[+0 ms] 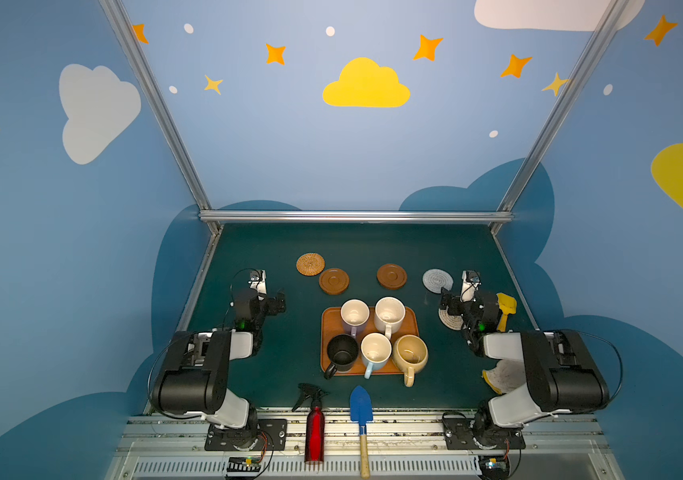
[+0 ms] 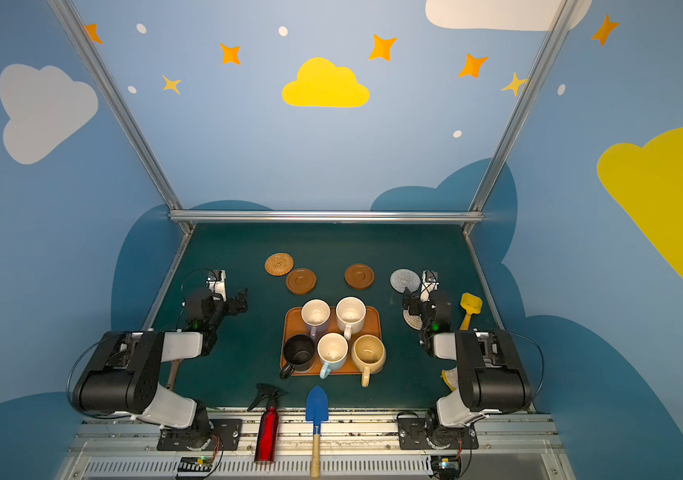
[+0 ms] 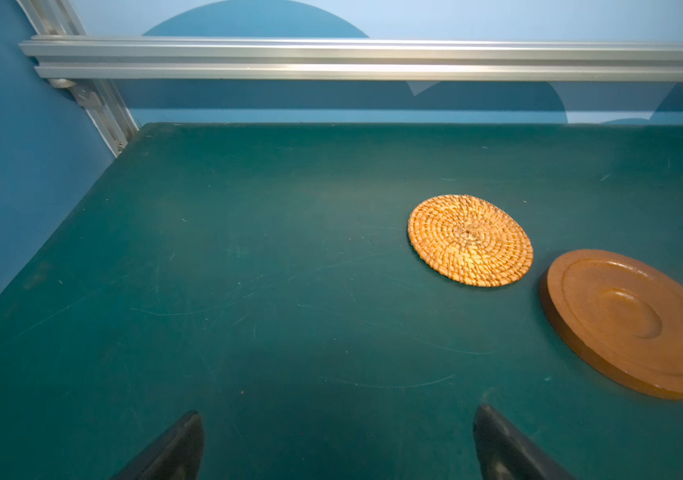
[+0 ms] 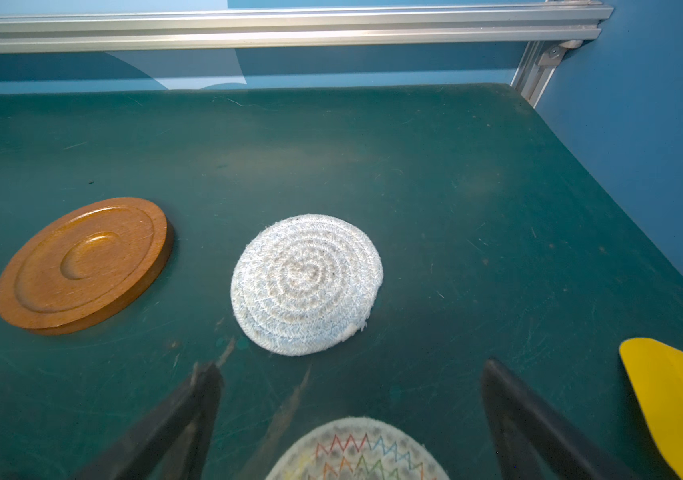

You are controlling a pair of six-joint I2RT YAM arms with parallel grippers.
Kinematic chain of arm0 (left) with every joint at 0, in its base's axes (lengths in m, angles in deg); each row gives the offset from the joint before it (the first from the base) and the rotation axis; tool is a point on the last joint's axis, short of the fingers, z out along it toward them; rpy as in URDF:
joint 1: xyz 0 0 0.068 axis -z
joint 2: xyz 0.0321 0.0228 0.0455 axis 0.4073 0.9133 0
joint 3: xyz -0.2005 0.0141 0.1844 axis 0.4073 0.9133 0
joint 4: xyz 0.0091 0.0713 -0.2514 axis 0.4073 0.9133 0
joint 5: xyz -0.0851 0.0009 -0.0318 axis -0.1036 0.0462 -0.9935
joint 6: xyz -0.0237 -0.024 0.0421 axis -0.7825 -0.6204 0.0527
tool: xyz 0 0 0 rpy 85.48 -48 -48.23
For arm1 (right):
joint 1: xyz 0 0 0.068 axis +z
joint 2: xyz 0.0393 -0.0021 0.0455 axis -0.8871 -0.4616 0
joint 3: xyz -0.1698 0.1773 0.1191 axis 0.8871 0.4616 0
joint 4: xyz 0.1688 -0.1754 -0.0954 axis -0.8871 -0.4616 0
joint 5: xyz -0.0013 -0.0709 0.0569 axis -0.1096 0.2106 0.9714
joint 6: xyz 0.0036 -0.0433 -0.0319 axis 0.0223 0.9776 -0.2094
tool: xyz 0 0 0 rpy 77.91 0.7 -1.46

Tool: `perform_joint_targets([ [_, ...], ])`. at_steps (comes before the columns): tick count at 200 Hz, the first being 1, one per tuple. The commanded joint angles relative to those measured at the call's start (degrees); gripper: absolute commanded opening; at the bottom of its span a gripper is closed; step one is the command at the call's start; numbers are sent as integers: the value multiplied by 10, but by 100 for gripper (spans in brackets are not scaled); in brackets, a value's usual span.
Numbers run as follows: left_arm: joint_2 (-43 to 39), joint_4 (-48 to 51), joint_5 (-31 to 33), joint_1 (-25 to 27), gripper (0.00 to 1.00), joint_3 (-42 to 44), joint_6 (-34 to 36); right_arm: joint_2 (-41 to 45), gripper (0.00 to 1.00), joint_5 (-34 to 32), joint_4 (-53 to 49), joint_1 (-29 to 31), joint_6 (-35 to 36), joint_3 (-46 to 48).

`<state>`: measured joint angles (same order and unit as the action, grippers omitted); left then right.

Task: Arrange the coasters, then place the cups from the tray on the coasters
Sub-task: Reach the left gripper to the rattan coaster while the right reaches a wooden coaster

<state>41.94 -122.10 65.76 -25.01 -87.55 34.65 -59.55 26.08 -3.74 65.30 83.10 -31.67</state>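
Observation:
Five cups stand on the orange-brown tray (image 1: pixel 328 322): lilac (image 1: pixel 354 313), cream-white (image 1: pixel 389 312), black (image 1: pixel 342 351), light blue (image 1: pixel 375 350) and a wider tan one (image 1: pixel 410 353). Behind the tray lie four coasters: rattan (image 1: pixel 310 264), two wooden (image 1: pixel 333 281) (image 1: pixel 391 276), and grey-white rope (image 1: pixel 437 280). A beige rope coaster (image 4: pixel 356 453) with zigzag stitching lies below my right gripper (image 4: pixel 352 374), which is open and empty. My left gripper (image 3: pixel 337 419) is open over bare mat, left of the rattan coaster (image 3: pixel 470 240).
A red spray bottle (image 1: pixel 314 432) and a blue trowel (image 1: pixel 361 409) lie at the front edge. A yellow scoop (image 1: pixel 506 307) sits right of the right gripper. A white-and-yellow cloth (image 1: pixel 502 376) lies under the right arm. An aluminium rail (image 1: pixel 352 216) bounds the back.

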Motion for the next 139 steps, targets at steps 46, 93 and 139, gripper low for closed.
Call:
perform_joint_targets([
  [46, -168, 304, 13, 2, 100, -122, -82, 163, 97, 73, -363, 6, -81, -131],
  [93, -144, 419, -48, 18, 100, -231, -175, 180, 97, 109, -526, 62, -144, -261],
  [139, 2, 578, -30, 75, 100, -418, -139, 115, 97, 143, -609, 124, -180, -371],
])
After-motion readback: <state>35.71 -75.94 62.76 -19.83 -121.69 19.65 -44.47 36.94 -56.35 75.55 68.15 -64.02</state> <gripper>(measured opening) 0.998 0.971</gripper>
